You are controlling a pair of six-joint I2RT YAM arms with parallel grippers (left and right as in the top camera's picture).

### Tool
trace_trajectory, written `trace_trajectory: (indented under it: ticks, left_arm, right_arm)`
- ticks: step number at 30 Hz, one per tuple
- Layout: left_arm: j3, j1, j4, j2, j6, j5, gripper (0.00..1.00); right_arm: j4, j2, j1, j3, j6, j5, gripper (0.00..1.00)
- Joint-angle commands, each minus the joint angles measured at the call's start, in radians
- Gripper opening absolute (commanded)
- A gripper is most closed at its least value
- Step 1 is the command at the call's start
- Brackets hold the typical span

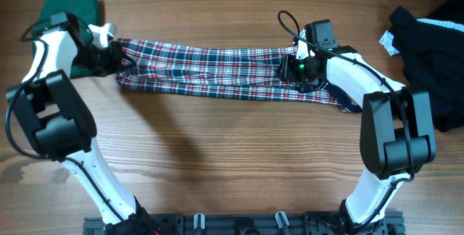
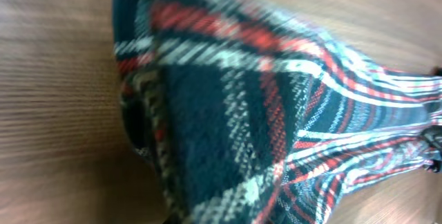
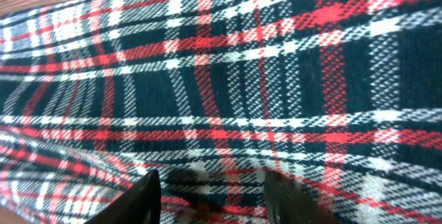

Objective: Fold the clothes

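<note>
The clothes include a red-white-navy plaid dress (image 1: 217, 72), which lies stretched in a long band across the middle of the table. My left gripper (image 1: 116, 55) is at its left end, shut on the cloth. In the left wrist view the plaid dress (image 2: 276, 113) covers the middle and right of the frame, blurred and close, hiding the fingers. My right gripper (image 1: 297, 68) sits over the band's right part. In the right wrist view the right gripper (image 3: 212, 182) stands open, its two dark fingers (image 3: 145, 196) apart just above the plaid dress (image 3: 242, 79).
A dark-green garment (image 1: 69, 6) lies folded at the back left, just behind my left arm. A black garment (image 1: 428, 54) is heaped at the right edge with a white label showing. Bare wooden table (image 1: 232, 162) stretches in front of the dress.
</note>
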Motion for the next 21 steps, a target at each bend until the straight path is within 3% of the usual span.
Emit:
trace_trajectory:
  ticks: [1, 12, 21]
  left_arm:
    - [0.003, 0.000, 0.008, -0.127, 0.005, -0.012, 0.04]
    - [0.005, -0.117, 0.014, -0.155, -0.054, -0.067, 0.04]
    - [0.037, -0.319, 0.060, -0.172, -0.093, -0.068, 0.04]
  right_arm:
    - [-0.011, 0.058, 0.001, 0.010, 0.000, -0.063, 0.49]
    - [-0.074, -0.095, 0.001, 0.071, -0.026, -0.125, 0.49]
    - [-0.082, -0.247, 0.000, 0.080, -0.029, -0.132, 0.56]
